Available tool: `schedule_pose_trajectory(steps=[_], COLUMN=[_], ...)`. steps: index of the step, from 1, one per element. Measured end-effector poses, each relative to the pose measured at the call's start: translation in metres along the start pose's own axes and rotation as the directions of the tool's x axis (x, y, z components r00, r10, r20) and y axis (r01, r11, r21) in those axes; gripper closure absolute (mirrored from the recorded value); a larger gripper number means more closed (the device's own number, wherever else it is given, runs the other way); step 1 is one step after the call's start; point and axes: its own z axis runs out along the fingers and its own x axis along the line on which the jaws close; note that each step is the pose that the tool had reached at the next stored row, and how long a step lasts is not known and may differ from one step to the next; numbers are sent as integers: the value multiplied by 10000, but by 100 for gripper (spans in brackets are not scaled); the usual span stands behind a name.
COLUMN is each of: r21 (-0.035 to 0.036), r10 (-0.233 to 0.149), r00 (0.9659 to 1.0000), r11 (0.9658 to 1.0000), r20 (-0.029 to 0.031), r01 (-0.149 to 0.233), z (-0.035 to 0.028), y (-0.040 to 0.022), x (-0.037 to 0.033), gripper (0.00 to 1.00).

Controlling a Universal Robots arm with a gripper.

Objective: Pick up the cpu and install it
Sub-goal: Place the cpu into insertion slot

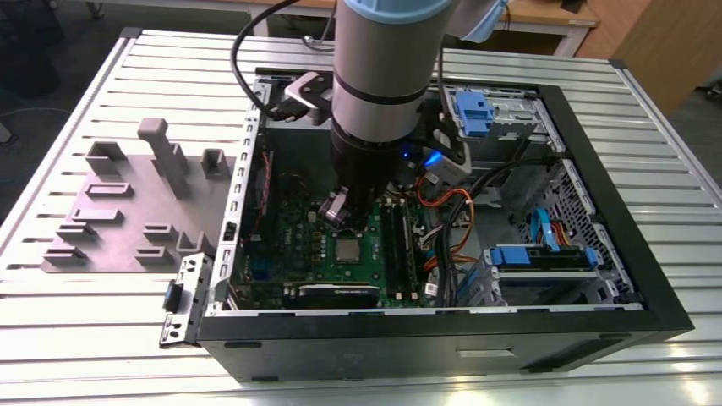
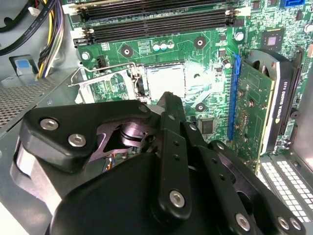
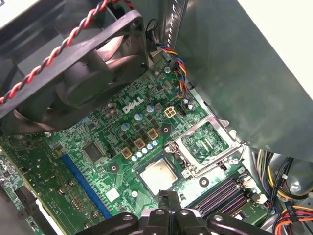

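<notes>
Arm upright in case, jaws closed above cpu.

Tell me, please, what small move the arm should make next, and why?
Probably shift the gripper toward the metal frame to fold it down. The chip seems to lie flat in its socket, the shut gripper hangs just above it holding nothing, and the frame stands open beside it.

Slotted aluminium surface sitting under even light — wooden desk standing behind, dark floor showing alongside.
</notes>
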Motion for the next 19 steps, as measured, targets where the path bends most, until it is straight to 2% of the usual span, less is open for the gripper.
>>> schedule_pose_trajectory(steps=[6, 19], r21=[-48, -49], r10=[1, 0], r00=[10000, 10000], r11=[10000, 10000], r20=[32, 32], r01=[-1, 0], z=[5, 7], y=[-59, -77], x=[-45, -59], gripper=[89, 89])
